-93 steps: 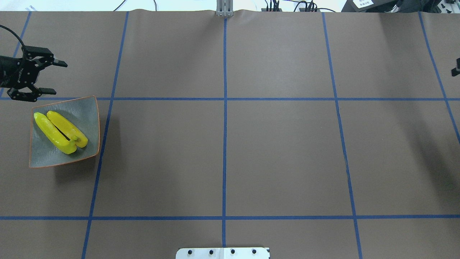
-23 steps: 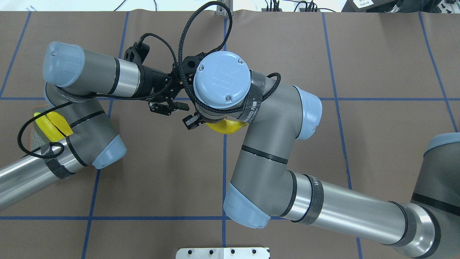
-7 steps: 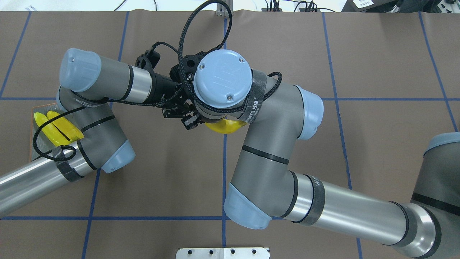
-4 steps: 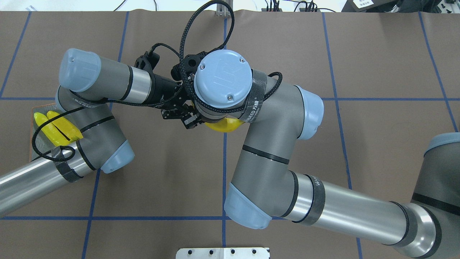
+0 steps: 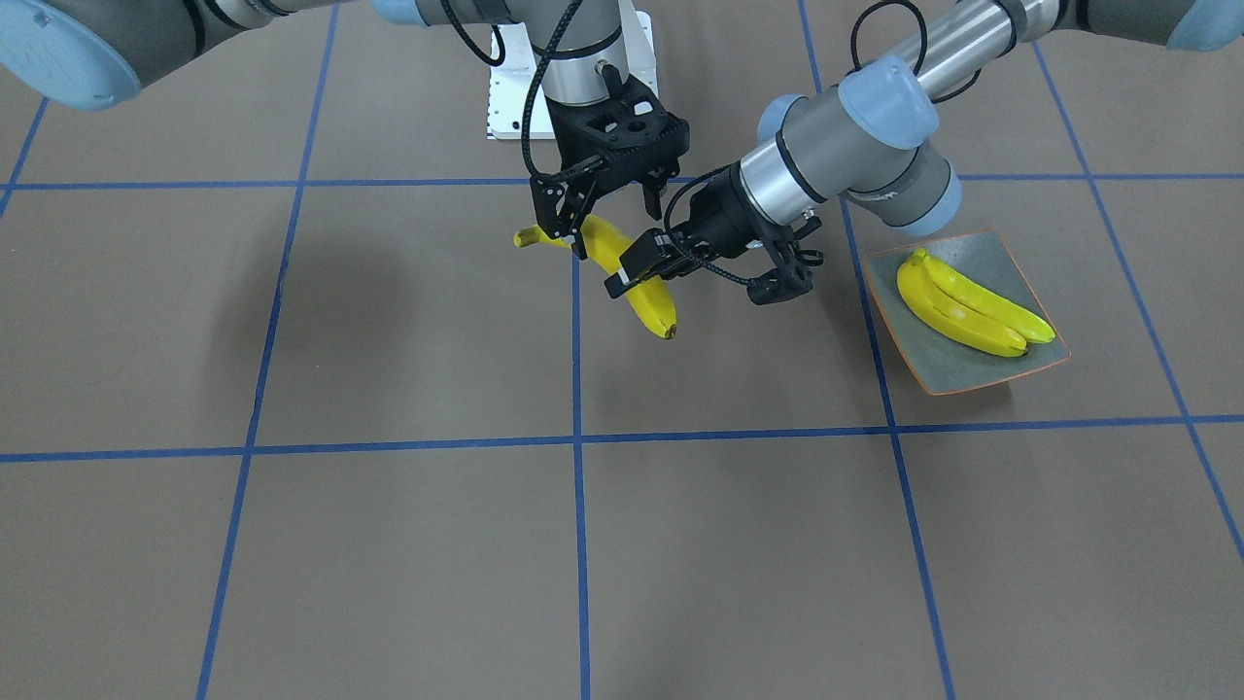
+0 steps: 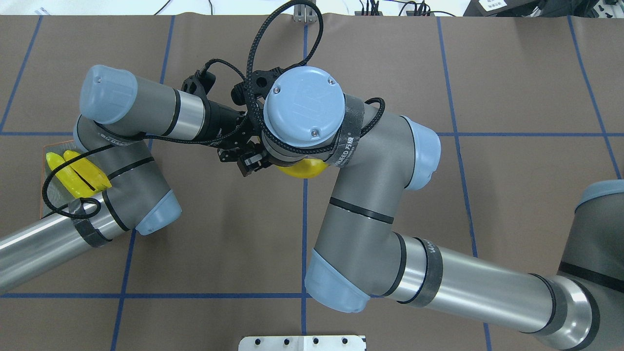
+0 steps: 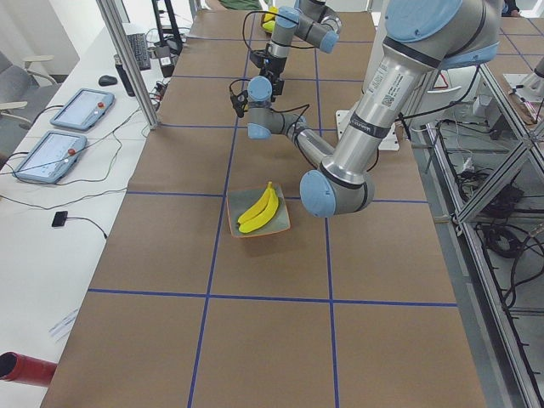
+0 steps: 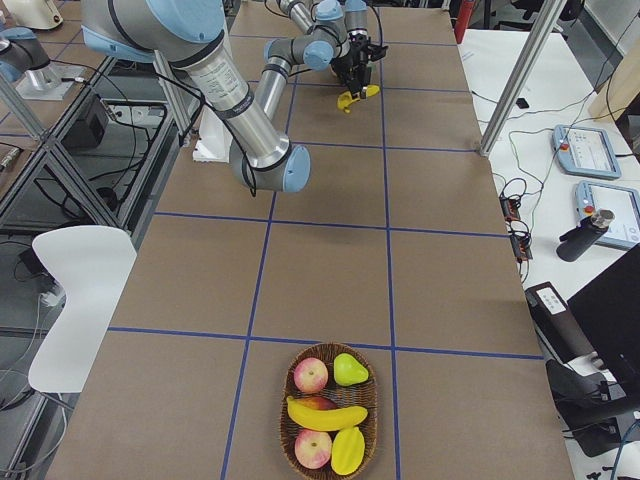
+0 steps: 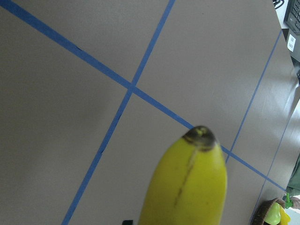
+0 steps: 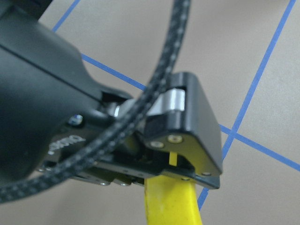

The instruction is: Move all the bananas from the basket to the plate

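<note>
Labels: grey strap (image 6: pixel 344 148) on the right arm has print ending "NEED" plus two Chinese characters. The blue wrist cap (image 6: pixel 303 104) carries a faint embossed "UR". Print on the left gripper body is blurred in the right wrist view and unreadable.

Bananas are bright yellow, smooth and curved, with dark tips. Count is four:
- two side by side on the plate (image 5: pixel 933 367), touching each other (image 5: pixel 967 311)
- one held banana (image 5: pixel 646 297) above mid-worktop
- one basket banana (image 8: pixel 325 412)

The plate is squarish, grey-blue with a thin orange rim, and sits at the robot's left end of the worktop (image 5: pixel 389 535). The basket (image 8: pixel 330 349) is wicker and sits at the right end, well apart from both arms. It also holds two reddish round fruits, a green pear and one more yellow fruit.

Right gripper (image 5: pixel 607 224) points nearly straight down with its jaws open at the stem half of the held banana. The tip half sticks out toward the near side.

Left gripper (image 5: pixel 705 280) comes in slanting down from the plate side with its jaws closed on the banana. The left wrist view shows the dark tip right of and a little below centre.

Worktop is brown with a blue tape grid.
</note>
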Robot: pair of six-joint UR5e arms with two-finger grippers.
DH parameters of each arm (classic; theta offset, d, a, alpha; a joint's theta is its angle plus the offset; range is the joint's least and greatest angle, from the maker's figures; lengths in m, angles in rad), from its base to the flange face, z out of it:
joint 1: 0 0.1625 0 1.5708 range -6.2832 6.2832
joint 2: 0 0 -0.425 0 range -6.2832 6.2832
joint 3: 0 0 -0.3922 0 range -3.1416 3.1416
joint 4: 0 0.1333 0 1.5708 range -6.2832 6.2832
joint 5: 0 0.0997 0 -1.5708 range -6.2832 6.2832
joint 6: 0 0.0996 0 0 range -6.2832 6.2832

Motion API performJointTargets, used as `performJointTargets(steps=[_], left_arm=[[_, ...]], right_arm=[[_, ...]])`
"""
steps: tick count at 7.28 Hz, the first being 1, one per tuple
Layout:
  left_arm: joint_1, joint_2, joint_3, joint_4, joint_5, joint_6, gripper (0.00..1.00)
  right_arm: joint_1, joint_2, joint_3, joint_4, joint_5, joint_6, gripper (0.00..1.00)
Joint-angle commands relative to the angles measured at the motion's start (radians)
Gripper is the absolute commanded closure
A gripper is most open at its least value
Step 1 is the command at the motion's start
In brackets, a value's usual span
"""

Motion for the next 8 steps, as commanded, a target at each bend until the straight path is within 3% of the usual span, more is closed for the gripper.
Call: performJointTargets(steps=[1,3,5,6,8], left_arm=[[-0.002,0.012,0.001,0.000,0.000,0.006,1.00],[-0.028,0.066,0.001,-0.004,-0.029,0.056,1.00],[-0.089,0.120,-0.004,-0.012,-0.118,0.092,1.00],[-0.139,0.147,-0.004,-0.013,-0.169,0.095,1.00],[-0.273,0.224,-0.001,-0.013,-0.273,0.142,1.00]], right_arm=[[0.021,-0.019,0.055,-0.006,0.040,0.000,0.01],[0.129,-0.054,0.081,-0.006,0.187,-0.002,0.01],[0.275,-0.100,0.082,-0.006,0.368,-0.017,0.01],[0.335,-0.142,0.083,-0.006,0.420,-0.040,0.01],[0.395,-0.225,0.088,-0.006,0.439,-0.124,0.01]])
